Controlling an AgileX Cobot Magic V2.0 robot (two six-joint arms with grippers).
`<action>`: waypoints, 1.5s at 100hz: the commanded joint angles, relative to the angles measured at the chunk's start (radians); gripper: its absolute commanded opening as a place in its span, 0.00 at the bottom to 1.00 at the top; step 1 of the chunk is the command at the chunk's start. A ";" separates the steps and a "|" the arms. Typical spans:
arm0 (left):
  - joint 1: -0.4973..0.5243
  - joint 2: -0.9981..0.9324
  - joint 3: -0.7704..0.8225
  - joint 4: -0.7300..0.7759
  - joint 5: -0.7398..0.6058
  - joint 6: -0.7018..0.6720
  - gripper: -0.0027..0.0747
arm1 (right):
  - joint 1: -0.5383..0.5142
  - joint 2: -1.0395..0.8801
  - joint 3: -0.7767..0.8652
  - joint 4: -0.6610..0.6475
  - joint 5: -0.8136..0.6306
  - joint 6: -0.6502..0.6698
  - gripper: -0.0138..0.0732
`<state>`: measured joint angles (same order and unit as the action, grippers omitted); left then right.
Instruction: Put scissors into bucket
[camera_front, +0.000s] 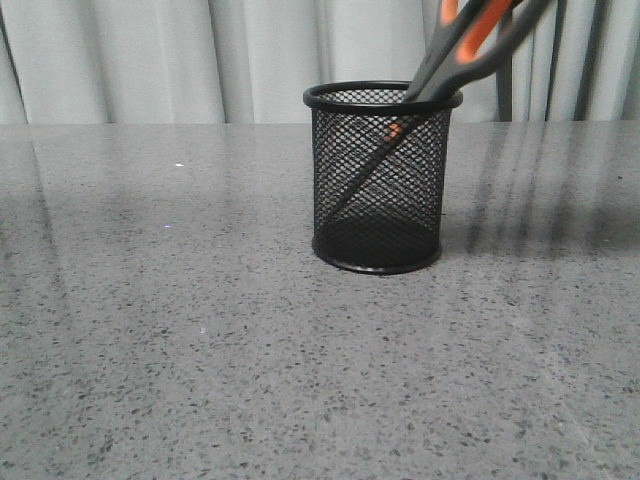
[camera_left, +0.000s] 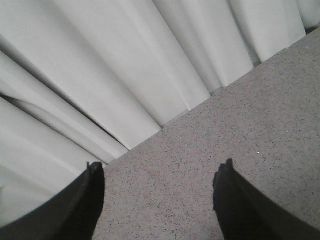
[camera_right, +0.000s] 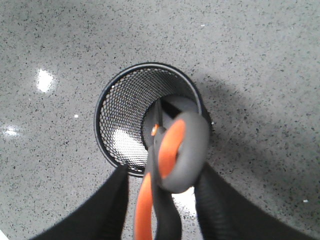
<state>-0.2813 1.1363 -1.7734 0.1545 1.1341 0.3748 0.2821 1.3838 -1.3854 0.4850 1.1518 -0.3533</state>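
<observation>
The scissors (camera_front: 470, 50) stand slanted inside the bucket (camera_front: 378, 190), blades down toward the base, the grey and orange handles leaning over the rim and reaching well above it. In the right wrist view the handle loops (camera_right: 175, 152) sit between the two dark fingers (camera_right: 215, 200) of the right end effector (camera_right: 162, 200), directly below it, with the mouth of the bucket (camera_right: 125, 105) under them; whether the fingers pinch the handles or have let them go, I cannot tell. The left end effector (camera_left: 157, 200) is spread wide with nothing between its fingers, and it looks toward the curtain (camera_left: 100, 75) and a bare part of the table (camera_left: 240, 130), well apart from the bucket. The task looks nearly complete, I think. The risk is the lean: the scissors are longer than the bucket is tall, so a sideways pull while withdrawing could catch a loop and tip the light mesh bucket over on the table (camera_front: 150, 350).
</observation>
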 joint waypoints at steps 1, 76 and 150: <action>0.005 -0.014 -0.024 -0.004 -0.067 -0.014 0.60 | -0.001 -0.021 -0.048 0.027 -0.032 -0.008 0.55; 0.005 -0.016 0.024 -0.002 0.008 -0.014 0.01 | -0.139 -0.243 -0.060 -0.014 -0.310 0.002 0.13; 0.005 -0.765 1.322 -0.335 -1.134 -0.041 0.01 | -0.139 -1.048 0.941 -0.012 -0.976 0.002 0.08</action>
<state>-0.2813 0.4565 -0.5609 -0.1169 0.1986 0.3477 0.1468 0.4146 -0.5079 0.4668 0.2581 -0.3512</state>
